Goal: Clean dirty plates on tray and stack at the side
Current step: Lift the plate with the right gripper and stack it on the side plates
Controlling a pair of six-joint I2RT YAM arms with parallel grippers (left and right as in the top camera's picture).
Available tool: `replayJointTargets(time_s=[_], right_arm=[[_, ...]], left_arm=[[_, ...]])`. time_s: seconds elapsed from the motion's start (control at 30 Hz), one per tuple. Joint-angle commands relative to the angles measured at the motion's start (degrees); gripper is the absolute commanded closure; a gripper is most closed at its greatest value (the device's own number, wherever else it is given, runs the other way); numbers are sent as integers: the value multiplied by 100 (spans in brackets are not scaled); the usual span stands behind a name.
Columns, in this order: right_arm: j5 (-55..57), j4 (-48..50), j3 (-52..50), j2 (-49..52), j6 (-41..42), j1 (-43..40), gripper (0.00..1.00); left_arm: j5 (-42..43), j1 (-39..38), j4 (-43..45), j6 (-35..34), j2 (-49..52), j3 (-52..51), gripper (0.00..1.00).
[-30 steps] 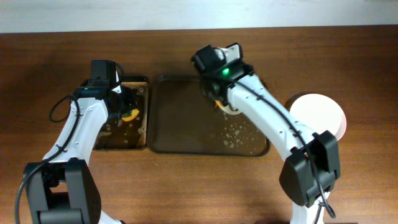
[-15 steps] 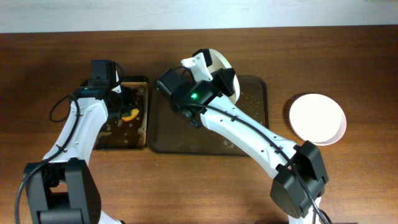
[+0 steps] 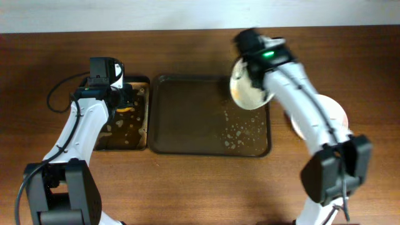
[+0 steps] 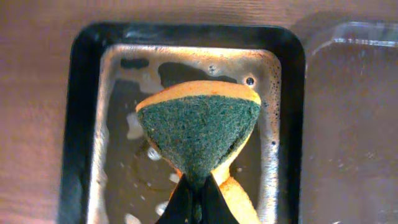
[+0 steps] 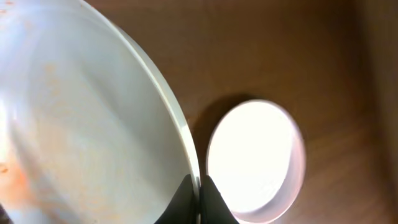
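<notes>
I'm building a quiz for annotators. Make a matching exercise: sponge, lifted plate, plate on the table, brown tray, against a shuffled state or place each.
1 sponge
2 lifted plate
3 plate on the table
4 brown tray

A plain white, lying flat
B speckled with droplets
C pinched in the left gripper
D rim held by the right gripper, faint orange smears

Pairs: 1-C; 2-D; 3-A; 4-B

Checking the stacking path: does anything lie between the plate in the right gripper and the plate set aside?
Nothing visible does. Only bare wooden table separates the held plate from the side plate, as seen from the right wrist.
</notes>
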Motion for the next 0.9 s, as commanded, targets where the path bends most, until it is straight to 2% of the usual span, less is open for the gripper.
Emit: replayJointTargets(time_s=[0.0,0.13,0.27,0.37,0.63,0.8,0.83,0.87], right_arm=[[-1873,-219,140,-310,162,-1093,96],[-2474,-529,136,-306,74,-2190,96],[-3029,-691,118,-304,-420,-2920,96],[-3062,-713,-59,-271,-466,-3355,96],[-2999,-341,-1266,-267,-466,-4354,96],[-3193,275,-2033,-267,-647,-4572,96],[-3239,350,-2087,-267,-723,-4570,91],[-3373,450,-2142,-267,-769,-4546,62]], left_arm=[[52,7,37,892,282,22,100],[752,9,81,992,651,22,100],[748,9,55,927,931,22,100],[743,9,24,927,1038,22,100],[743,9,-28,927,1045,22,100],[743,9,-42,922,1045,22,100],[743,9,-42,920,1045,22,100],[743,9,-46,905,1045,22,100]])
